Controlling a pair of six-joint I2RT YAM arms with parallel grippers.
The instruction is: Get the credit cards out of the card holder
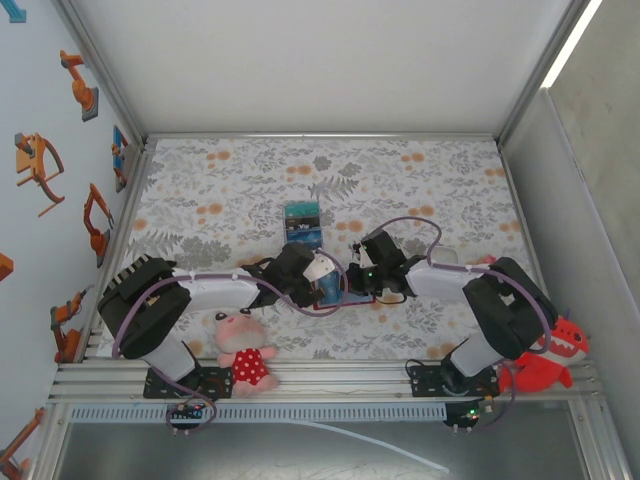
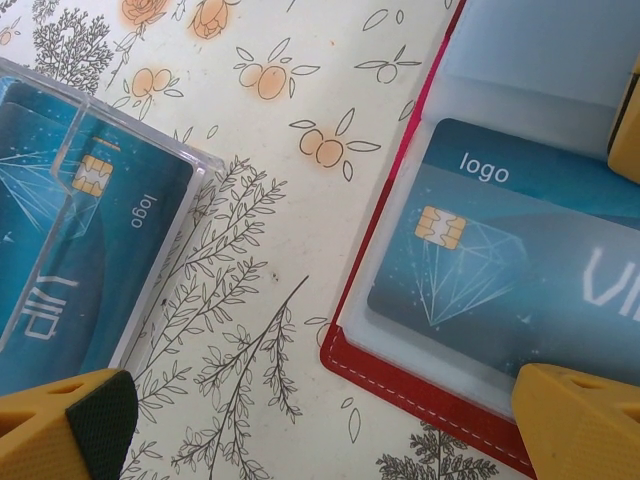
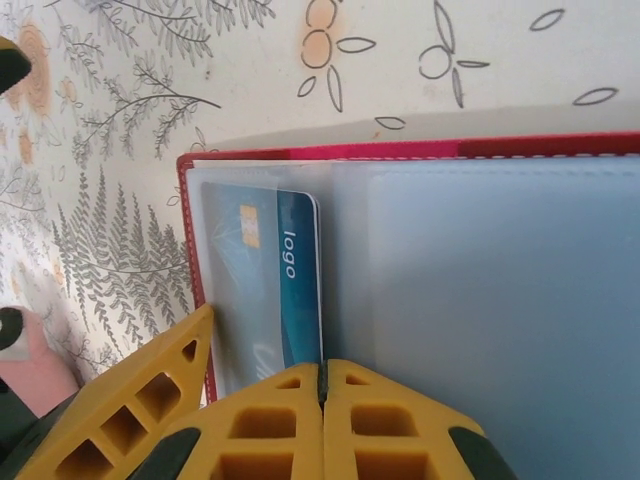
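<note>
The right fingers [image 3: 270,430] are pressed together at the end of the credit card [image 3: 298,275], which sits sleeved in the open card holder [image 2: 400,385] at mid-tabletop [image 1: 440,180]. I cannot tell whether they nip the card or only the sleeve. If only the sleeve, a pull would likely drag the unpinned holder along. The left fingers [image 2: 70,430] stand spread.

Count:
- one holder, with one card showing inside
- one clear case [image 1: 303,222] at its 11 o'clock, holding at least one card
- two toys: a pink doll [image 1: 245,350] and a red plush [image 1: 545,360]
</note>
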